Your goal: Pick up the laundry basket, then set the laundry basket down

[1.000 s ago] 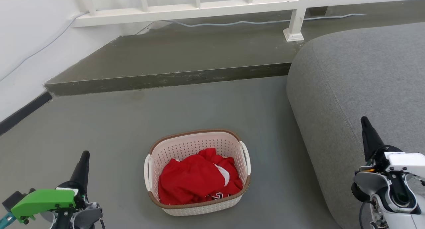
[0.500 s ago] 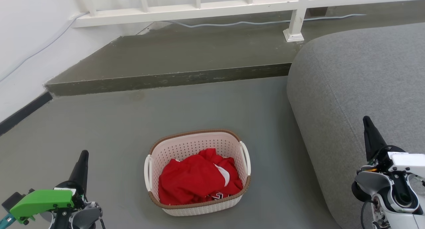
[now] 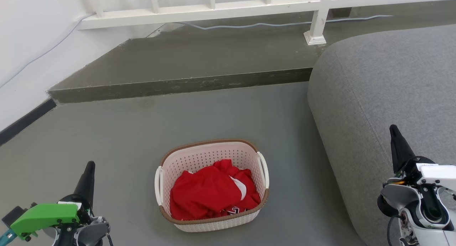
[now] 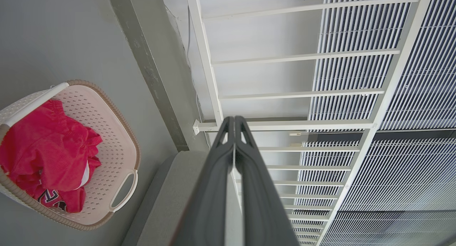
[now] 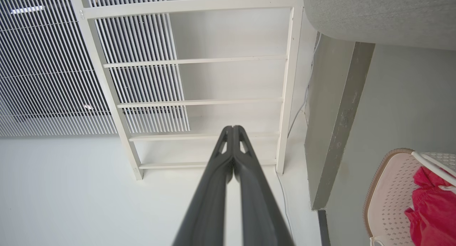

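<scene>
The laundry basket [image 3: 210,221] is cream plastic with perforated walls, a brown rim and white side handles; it stands on the grey floor with red clothing [image 3: 212,192] inside. It also appears at the left of the left wrist view as the basket [image 4: 110,132] and at the lower right of the right wrist view as the basket [image 5: 388,192]. My left gripper [image 3: 89,167] is shut and empty, well to the basket's left. My right gripper [image 3: 393,129] is shut and empty, far to the basket's right, over the grey cushion. Both pairs of fingers, left gripper [image 4: 234,119] and right gripper [image 5: 233,128], are pressed together.
A large grey sofa cushion [image 3: 384,85] rises just right of the basket. A raised concrete step [image 3: 178,83] crosses behind it, with a white railing [image 3: 249,5] and a pale cable [image 3: 270,24] on top. A white wall [image 3: 25,42] stands at the left.
The right gripper has not moved. The basket and the left gripper have not moved.
</scene>
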Motion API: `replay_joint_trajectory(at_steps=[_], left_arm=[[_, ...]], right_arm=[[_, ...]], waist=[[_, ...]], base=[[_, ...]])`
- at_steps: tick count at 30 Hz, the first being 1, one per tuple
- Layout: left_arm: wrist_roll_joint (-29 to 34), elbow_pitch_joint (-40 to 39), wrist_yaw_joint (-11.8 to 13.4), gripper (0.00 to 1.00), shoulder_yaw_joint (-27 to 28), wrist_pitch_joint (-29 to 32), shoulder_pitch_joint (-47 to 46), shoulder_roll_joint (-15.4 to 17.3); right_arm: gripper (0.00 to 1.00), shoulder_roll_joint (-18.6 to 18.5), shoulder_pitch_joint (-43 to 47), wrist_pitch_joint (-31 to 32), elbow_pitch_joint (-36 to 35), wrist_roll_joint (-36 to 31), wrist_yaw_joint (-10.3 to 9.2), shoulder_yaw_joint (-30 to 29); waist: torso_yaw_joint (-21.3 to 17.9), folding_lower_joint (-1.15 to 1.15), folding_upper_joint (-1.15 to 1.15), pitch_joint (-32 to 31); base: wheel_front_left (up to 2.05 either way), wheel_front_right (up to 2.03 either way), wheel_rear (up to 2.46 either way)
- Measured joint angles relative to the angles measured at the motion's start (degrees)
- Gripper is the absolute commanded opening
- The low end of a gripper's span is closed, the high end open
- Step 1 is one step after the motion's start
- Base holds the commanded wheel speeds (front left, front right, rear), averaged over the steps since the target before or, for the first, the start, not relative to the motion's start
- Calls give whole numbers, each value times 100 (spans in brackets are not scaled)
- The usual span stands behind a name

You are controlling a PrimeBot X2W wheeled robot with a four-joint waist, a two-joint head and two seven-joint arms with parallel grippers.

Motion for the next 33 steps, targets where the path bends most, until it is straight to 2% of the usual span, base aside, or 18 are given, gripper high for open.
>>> replay_joint_trajectory(at_steps=[33], left_arm=[[0,-18,0,0,-3,-2,0,0]], right_arm=[[0,3,1,1,-15,0,0,-13]], waist=[[0,0,0,1]], base=[[0,0,0]])
